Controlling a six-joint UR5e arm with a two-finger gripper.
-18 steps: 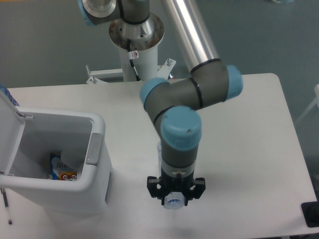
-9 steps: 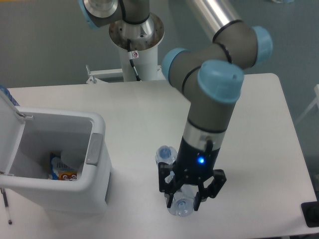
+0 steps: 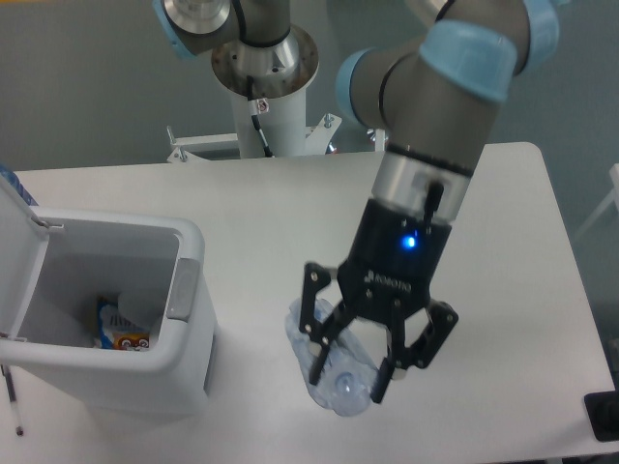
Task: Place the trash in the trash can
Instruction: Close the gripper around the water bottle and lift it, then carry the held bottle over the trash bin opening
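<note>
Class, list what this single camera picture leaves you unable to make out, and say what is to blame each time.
- Bottle: its middle is hidden behind the pincer; the cap and label cannot be made out.
- Grip: whether the fingers actually press the bottle is unclear from this angle.
- Trash can: its lid is cut off by the left edge; the near wall hides part of the floor.
- Snack packet inside: print too small to read.

Bottle (image 3: 334, 372): clear, glossy plastic, crinkled surface catching highlights.
Gripper (image 3: 353, 370): matt black fingers and body, hard plastic or metal, cannot tell which.
Arm (image 3: 440, 116): matt grey shell, smooth light-blue caps.
Trash can (image 3: 184, 319): smooth white plastic, grey latch panel.
Table (image 3: 261, 222): smooth matt white.
</note>
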